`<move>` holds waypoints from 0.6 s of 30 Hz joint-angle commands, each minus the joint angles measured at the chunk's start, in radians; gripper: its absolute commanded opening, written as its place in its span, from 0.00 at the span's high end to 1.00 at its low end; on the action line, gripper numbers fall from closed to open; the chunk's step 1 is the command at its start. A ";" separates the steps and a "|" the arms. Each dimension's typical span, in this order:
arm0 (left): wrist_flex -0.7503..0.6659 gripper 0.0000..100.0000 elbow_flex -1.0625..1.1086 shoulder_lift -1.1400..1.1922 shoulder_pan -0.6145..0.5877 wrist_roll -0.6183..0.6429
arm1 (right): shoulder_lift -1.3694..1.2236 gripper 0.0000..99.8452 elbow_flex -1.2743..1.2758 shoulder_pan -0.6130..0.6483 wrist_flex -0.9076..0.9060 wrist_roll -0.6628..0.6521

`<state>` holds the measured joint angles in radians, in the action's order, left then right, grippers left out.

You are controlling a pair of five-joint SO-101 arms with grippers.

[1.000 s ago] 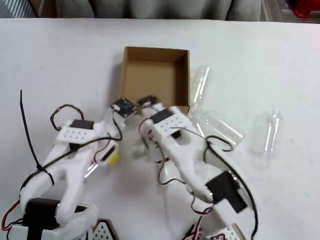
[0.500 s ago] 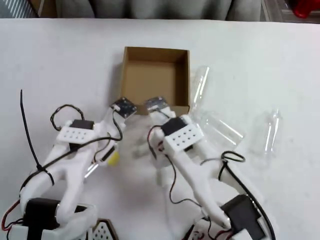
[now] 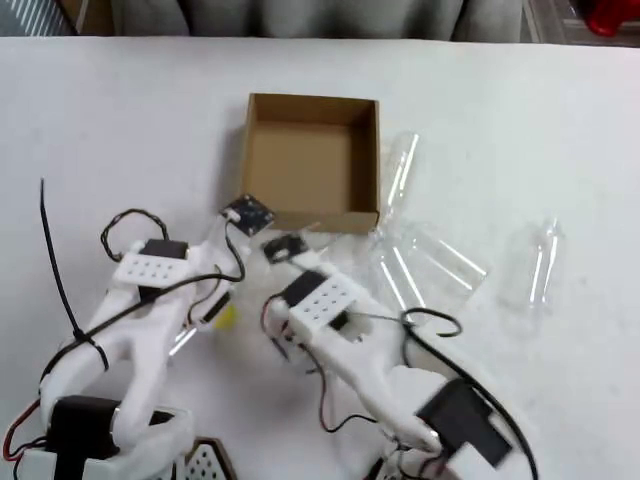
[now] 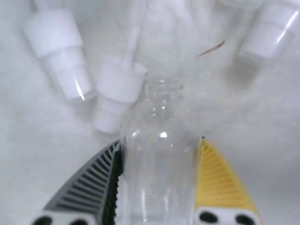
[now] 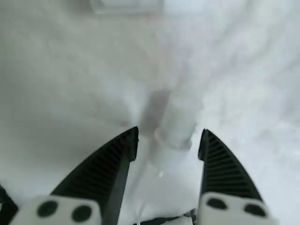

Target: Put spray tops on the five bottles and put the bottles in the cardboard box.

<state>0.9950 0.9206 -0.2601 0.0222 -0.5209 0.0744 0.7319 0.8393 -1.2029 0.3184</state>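
My left gripper [image 4: 159,145] is shut on a clear bottle [image 4: 159,178] without a cap, its open neck toward three white spray tops: one [image 4: 117,89] touching the neck, one [image 4: 56,47] beside it and one [image 4: 267,33] farther off. My right gripper [image 5: 168,133] is open low over the white table, its fingers on either side of a white spray top [image 5: 180,119]. The cardboard box [image 3: 312,165] stands open with nothing in it, behind both arms. Four more clear bottles lie to its right: one [image 3: 400,175], two close together and one [image 3: 540,262].
Both arms crowd the near middle of the table [image 3: 120,120], the right wrist close to the left one. Loose cables trail off both arms, and a black cable tie [image 3: 55,250] sticks up at the left. Free table lies left of and behind the box.
The right arm has pulled back from the box's front wall, swung left toward the left gripper and come down over a spray top. The left arm has stayed put with its bottle.
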 commanded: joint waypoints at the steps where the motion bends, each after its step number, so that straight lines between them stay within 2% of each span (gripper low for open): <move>1: -0.005 0.98 -0.028 -0.008 0.007 0.002 | -0.065 0.82 -0.020 0.050 0.012 0.015; 5: -0.005 0.98 -0.028 -0.008 0.007 0.002 | -0.094 0.85 -0.048 0.051 0.005 0.017; 9: -0.005 0.98 -0.028 -0.008 0.007 0.002 | -0.094 0.98 -0.080 0.035 0.007 0.015; 14: -0.005 0.98 -0.028 -0.008 0.008 0.002 | -0.094 0.97 -0.092 -0.041 -0.008 0.015; 18: -0.005 0.98 -0.028 -0.008 0.008 0.002 | -0.094 0.98 -0.190 -0.108 -0.142 0.002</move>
<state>0.9950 0.9206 -0.2601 0.0222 -0.5209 -0.0238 0.6429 0.7902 -1.2566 0.3276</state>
